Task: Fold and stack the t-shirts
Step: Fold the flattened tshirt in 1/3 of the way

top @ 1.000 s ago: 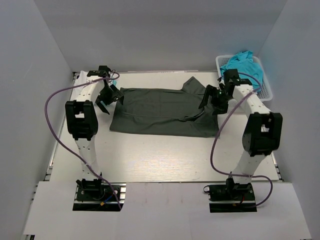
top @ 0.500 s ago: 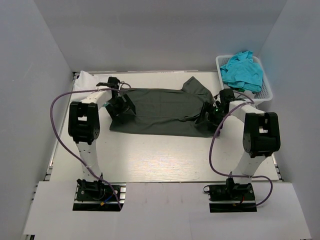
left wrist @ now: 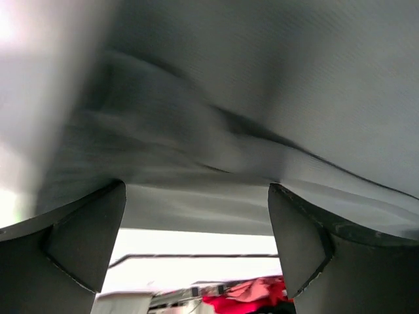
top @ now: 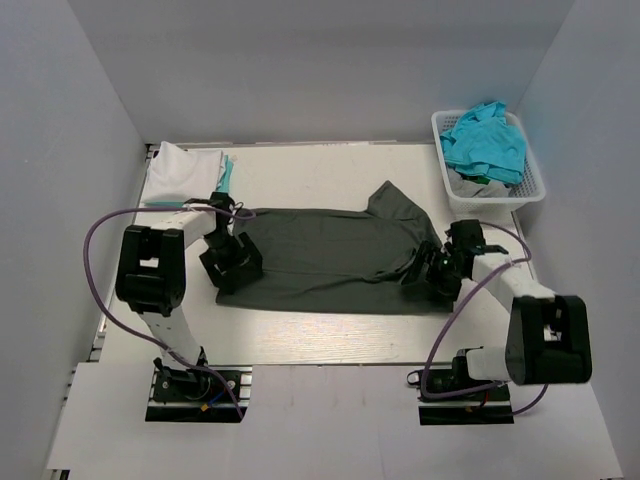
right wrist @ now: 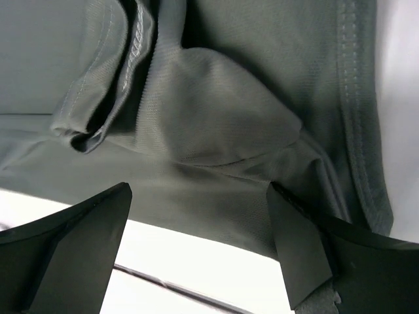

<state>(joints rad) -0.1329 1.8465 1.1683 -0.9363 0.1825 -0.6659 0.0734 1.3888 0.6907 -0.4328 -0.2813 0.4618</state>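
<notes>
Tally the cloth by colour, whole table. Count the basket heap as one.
Dark grey t-shirt: 1
White t-shirt: 1
Teal cloth, edge showing beside the white one: 1
Turquoise heap in the basket: 1 (shirts in it cannot be counted)
Total: 4

A lab test booth — bare grey walls (top: 320, 70) box in a white table (top: 330, 335) with bolted-down robot arms (top: 150, 275).
</notes>
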